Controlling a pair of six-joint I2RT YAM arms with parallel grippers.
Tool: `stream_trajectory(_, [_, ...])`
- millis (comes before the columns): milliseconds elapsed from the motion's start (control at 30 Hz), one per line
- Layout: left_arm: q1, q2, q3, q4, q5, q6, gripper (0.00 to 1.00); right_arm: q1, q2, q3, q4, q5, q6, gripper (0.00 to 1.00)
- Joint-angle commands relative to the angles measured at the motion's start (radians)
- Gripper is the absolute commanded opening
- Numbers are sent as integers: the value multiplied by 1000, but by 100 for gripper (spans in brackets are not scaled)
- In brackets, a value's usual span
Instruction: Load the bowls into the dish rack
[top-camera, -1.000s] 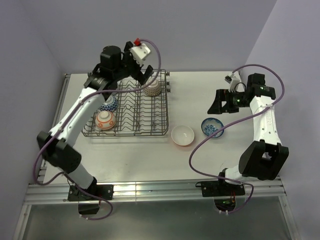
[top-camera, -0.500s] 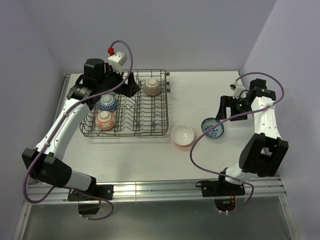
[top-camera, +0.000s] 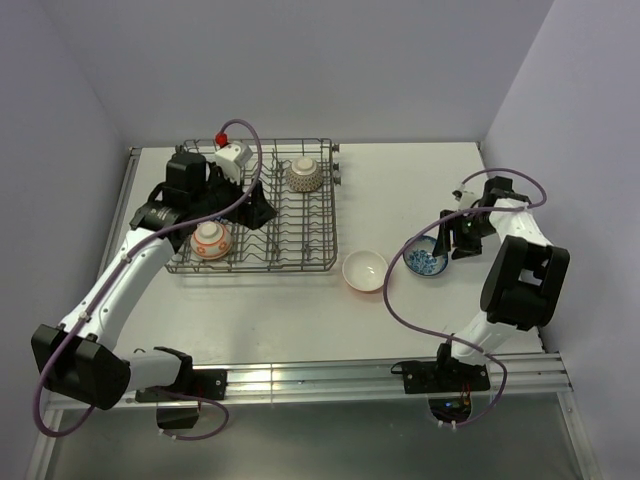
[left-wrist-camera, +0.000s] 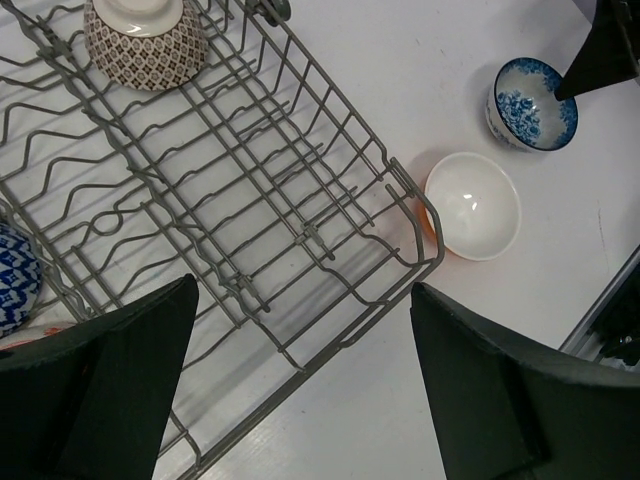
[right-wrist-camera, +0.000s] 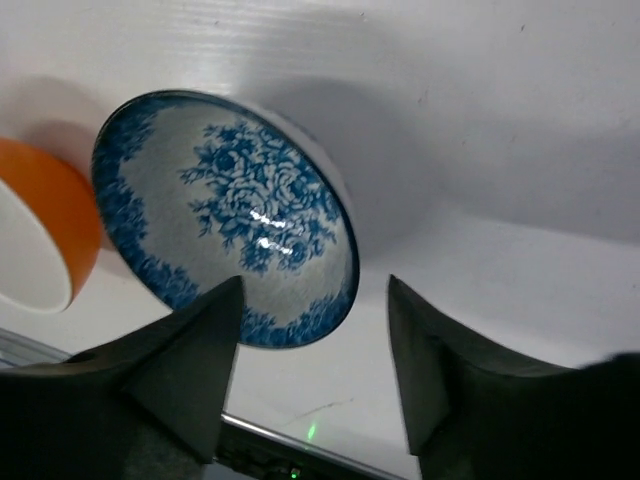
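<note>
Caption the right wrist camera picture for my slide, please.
Right tool open astride the rim of a blue flowered bowl on the white table, an orange-sided bowl beside it.

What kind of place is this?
Likely a robot lab bench, not a kitchen: two arms bolted to a metal rail, plain panels around a white table, a dish rack and bowls laid out.
</note>
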Motion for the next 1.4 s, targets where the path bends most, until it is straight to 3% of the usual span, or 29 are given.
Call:
stream_trajectory(0, [0,-28,-26,89,40,-38,92,4,38,-14,91,23,20,63])
stream_trajectory(433, [0,-17,-121,180,89,-124,85,59,79,-105,198,69,48,42])
stream_trajectory(700, [0,-23,-123,177,109,-141,84,57,37,-94,164,66,29,0])
stream_trajectory(833, [0,-26,-100,164,144,-155,85,47,-43,-39,88,13,8,0])
stream_trajectory(1100, [-2,-20,-32,196,318,-276,100,73,-189,231,-47,-349,12,0])
stream_trajectory(1367, [-13,-43,-60,374,439,-527,99,249,-296,237,89,-501,173,0])
